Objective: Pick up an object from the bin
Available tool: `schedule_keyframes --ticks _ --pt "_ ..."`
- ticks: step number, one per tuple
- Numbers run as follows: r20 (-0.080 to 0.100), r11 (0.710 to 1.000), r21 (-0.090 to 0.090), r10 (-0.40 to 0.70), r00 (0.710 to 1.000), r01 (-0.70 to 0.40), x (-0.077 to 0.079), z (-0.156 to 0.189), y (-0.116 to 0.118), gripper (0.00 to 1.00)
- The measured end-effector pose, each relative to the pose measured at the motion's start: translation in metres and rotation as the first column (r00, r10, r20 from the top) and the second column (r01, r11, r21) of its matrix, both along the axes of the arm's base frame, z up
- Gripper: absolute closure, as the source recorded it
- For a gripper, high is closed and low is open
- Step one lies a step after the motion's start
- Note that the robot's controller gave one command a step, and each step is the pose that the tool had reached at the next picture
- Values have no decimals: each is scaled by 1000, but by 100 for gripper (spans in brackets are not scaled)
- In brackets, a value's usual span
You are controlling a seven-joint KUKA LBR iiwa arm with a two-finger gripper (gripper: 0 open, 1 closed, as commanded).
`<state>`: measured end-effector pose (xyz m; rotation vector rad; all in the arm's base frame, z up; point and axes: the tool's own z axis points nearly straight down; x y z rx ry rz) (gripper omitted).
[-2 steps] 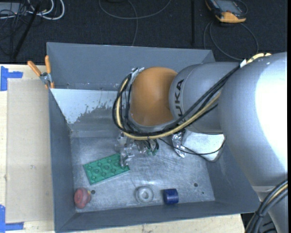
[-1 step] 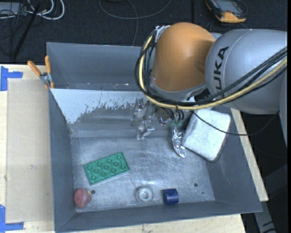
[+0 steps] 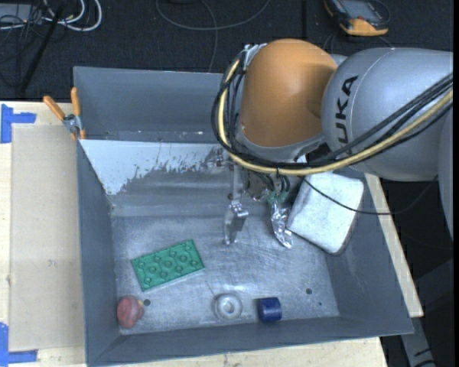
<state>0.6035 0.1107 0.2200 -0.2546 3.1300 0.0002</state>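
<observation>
Along the near wall of the bin (image 3: 98,228) lie three small items in a row: a reddish rounded lump (image 3: 128,311) in the near-left corner, a pale ring (image 3: 228,306) near the middle, and a blue stubby piece (image 3: 268,309) just beside the ring.

Behind them, left of centre, a green studded plate (image 3: 167,264) lies flat on the floor.

Further back, the end effector (image 3: 257,226) hangs low over bare floor at mid-bin. Its two fingers (image 3: 232,222) stand apart with nothing between them.

A white block (image 3: 327,212) leans against the right wall, just beside the right-hand finger; whether they touch cannot be told. It is the nearest candidate for the pick.

Recommended procedure:
- Centre the open fingers over one item before descending.
- Align the fingers across the item's narrow dimension.
- For the white block, judged too wide for this opening, approach one edge or corner.
- Keep clear of the bin wall, and close only when both fingers flank the item.
</observation>
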Motion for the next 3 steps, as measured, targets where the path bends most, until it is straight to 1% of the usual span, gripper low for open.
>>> schedule_keyframes --ticks 1,2,3 --pt "2 999 1 52 999 -52 -8 -150 58 0" --pt "16 999 6 49 999 -49 -4 -144 60 100" --pt "7 999 3 40 999 -40 -7 -18 67 100"
